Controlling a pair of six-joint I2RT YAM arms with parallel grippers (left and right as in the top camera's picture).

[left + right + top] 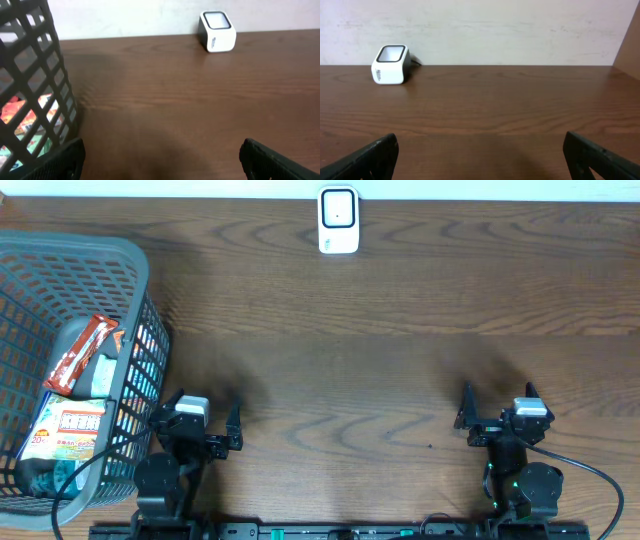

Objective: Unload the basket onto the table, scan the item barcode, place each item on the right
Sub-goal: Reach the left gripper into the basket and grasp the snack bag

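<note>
i find left gripper (200, 416) and right gripper (498, 408) released and empty; reaching into the basket (150, 290) at frame left could snag its mesh.

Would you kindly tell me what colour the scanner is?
The scanner is white, shown best in the right wrist view.

You have the basket (70, 248) at the desk's (400, 330) left edge, packets (80, 415) lying in it. The scanner (338, 220) stands mid far edge. The left arm (165, 475) sits at the near edge beside the basket, the right arm (525, 480) well apart toward the near right corner.
</note>
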